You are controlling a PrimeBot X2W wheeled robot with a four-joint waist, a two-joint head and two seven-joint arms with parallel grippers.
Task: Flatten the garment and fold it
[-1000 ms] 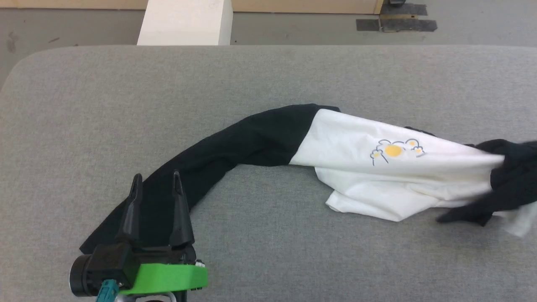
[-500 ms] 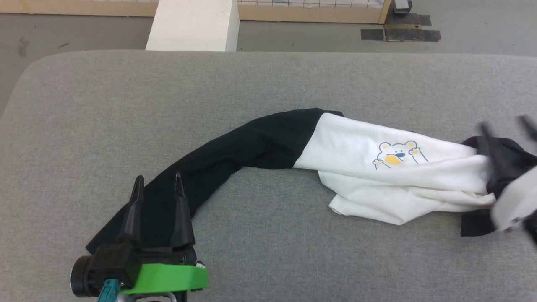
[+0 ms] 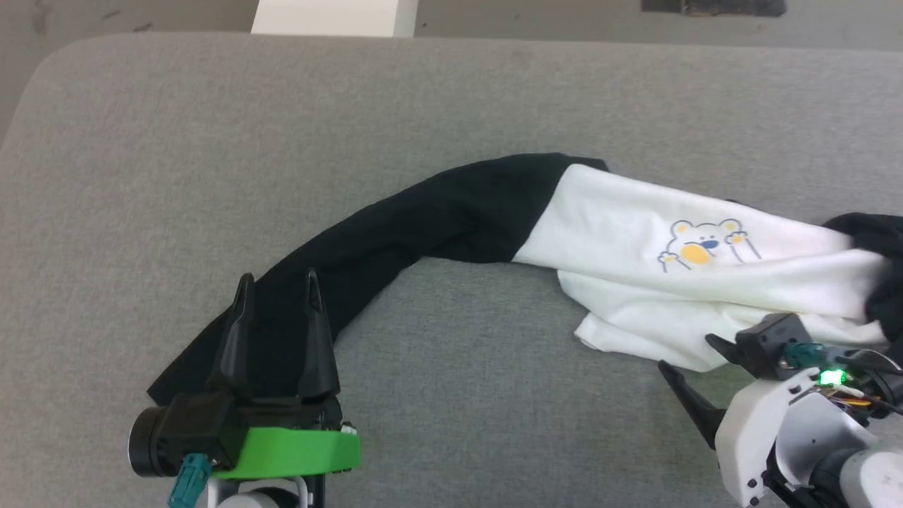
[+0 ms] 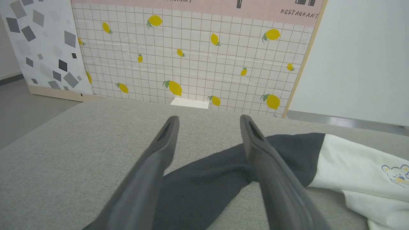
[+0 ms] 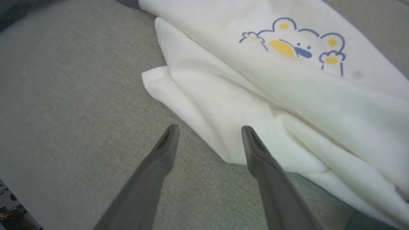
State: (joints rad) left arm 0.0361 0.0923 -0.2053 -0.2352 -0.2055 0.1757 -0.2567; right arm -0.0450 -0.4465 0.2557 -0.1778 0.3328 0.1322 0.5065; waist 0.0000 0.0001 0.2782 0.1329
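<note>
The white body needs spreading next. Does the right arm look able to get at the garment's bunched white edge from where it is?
Likely yes. The right pincer is open and points at the garment, close to its folded white edge. Just bare grey cushion lies between, and nothing blocks the way.

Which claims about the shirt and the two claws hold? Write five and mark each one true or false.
1. The left claw is open over the black sleeve. True.
2. The right claw is clamped on white cloth. False: it is open and holds nothing.
3. The garment lies spread flat. False: it is bunched into a long, creased strip.
4. The bear print faces up. True.
5. The garment lies on bare wood. False: it lies on a grey fabric surface.
</note>
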